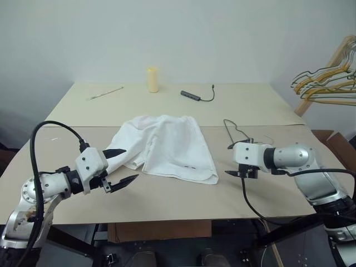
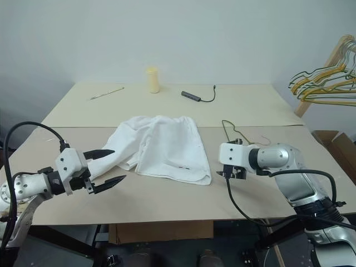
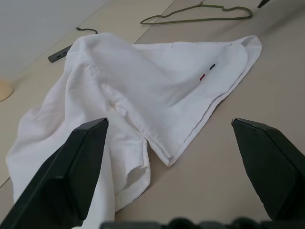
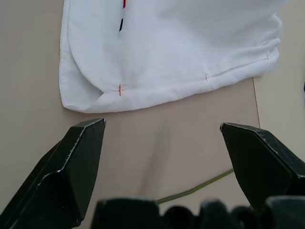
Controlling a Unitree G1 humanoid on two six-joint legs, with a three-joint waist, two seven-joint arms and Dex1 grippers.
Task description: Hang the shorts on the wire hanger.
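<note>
Shorts [image 1: 167, 146] lie crumpled flat mid-counter [image 1: 167, 200], nobody holding them. Left claw [image 1: 119, 167] hovers spread wide just beside their left edge, empty. Right claw [image 1: 240, 172] hangs released too, off the shorts' right hem. The hanger [image 3: 200, 14] rests on the counter just beyond that right claw, apart from the shorts

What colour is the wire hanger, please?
Olive green; the wire hanger shows best in the left wrist view.
</note>
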